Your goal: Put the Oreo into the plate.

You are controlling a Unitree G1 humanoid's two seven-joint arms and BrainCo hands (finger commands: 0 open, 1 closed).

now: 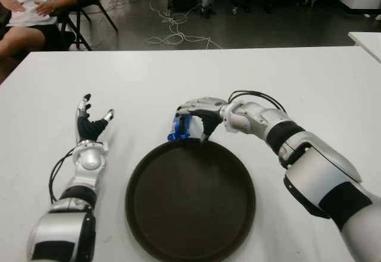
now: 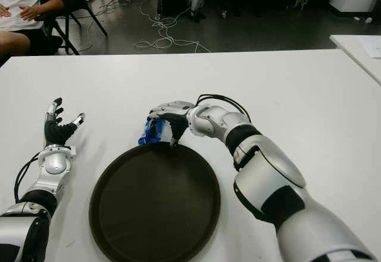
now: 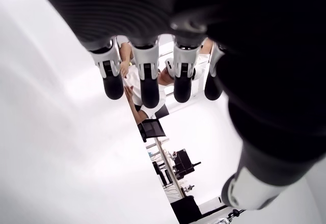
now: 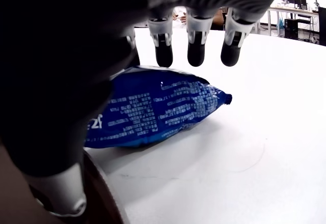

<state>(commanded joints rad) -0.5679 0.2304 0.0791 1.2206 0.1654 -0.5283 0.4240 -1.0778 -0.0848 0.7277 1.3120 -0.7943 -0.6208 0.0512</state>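
Observation:
The Oreo [image 1: 178, 128] is a blue packet lying on the white table [image 1: 297, 77], right against the far rim of the dark round plate [image 1: 134, 181]. My right hand [image 1: 191, 126] arches over the packet from the right. In the right wrist view its fingertips [image 4: 196, 53] hover just above the Oreo [image 4: 158, 112] with a small gap, and the thumb hangs down by the plate's rim. The hand is open and grips nothing. My left hand [image 1: 90, 122] shows to the left of the plate, fingers spread and holding nothing.
A seated person [image 1: 27, 9] and a folding chair [image 1: 89, 0] are beyond the table's far left corner. Cables [image 1: 172, 30] trail on the floor behind. Another white table's corner [image 1: 366, 39] shows at the far right.

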